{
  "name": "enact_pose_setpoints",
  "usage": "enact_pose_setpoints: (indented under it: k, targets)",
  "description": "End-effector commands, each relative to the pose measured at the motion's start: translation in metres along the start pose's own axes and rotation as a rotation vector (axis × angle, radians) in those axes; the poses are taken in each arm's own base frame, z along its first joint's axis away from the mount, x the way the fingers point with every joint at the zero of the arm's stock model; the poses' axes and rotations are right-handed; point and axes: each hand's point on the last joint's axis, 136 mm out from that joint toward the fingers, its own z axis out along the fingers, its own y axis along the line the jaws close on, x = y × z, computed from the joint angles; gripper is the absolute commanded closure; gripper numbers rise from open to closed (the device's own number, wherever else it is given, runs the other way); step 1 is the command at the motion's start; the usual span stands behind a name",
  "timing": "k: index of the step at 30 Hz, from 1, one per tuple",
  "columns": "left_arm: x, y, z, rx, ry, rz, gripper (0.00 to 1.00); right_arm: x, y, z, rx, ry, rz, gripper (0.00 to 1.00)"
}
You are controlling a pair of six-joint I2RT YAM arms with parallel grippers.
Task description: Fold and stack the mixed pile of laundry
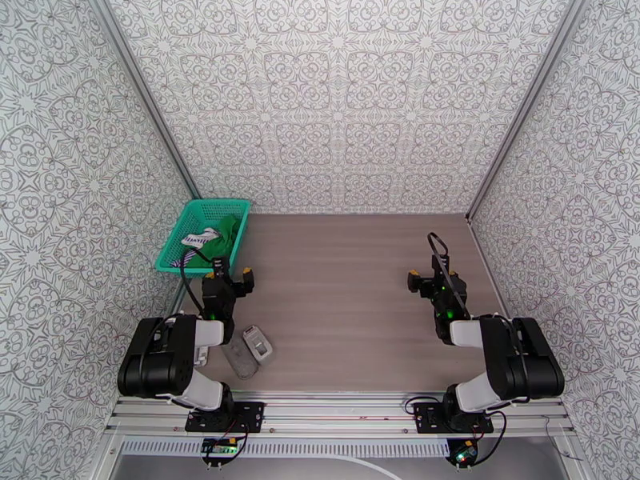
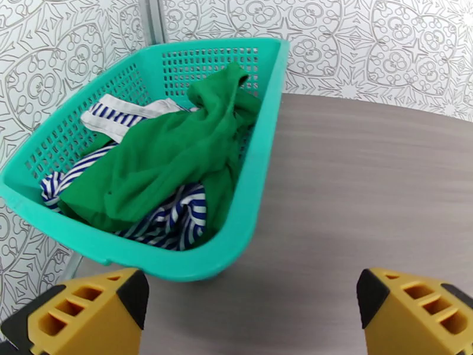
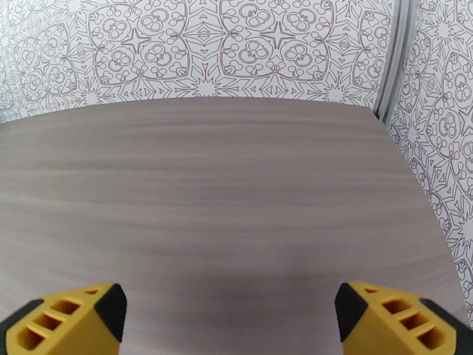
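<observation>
Grey-patterned white walls close in a grey wood-grain worktop on three sides. At its far left corner sits a teal mesh basket, one long side along the left wall.

Both garments lie crumpled inside the basket. The green shirt is heaped on top, with one fold riding up the basket's right wall near its far end. The striped top lies under the shirt. It shows along the basket's left side, where a white-edged strip rests toward the far end, and again at the near end beneath the shirt.

Just in front of the basket's near end, the left jaws hang above bare worktop. They are spread wide with nothing between them, and they point at the basket. In the left wrist view the yellow fingers sit nearer than the basket's near rim.

Nearer than the basket, beside the left arm, two small grey objects lie flat on the worktop, close together.

Well to the right of the basket, across open worktop, the right jaws also stand wide and hold nothing. They face the back wall over bare wood.
</observation>
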Motion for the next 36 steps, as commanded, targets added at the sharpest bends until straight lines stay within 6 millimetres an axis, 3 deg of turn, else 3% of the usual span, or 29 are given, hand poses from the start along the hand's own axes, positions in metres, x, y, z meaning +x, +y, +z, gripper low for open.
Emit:
enact_pose_setpoints:
  k: [1, 36]
  targets:
    - [-0.0016, -0.0060, 0.0028, 0.039, 0.008, -0.019, 0.01, -0.0097, -0.0003, 0.0014, -0.004, -0.024, -0.002, 0.01]
    - [-0.0004, -0.0081, 0.0052, 0.070, 0.023, -0.022, 0.00, -0.0095, -0.0002, 0.0020, -0.005, -0.022, -0.004, 0.01]
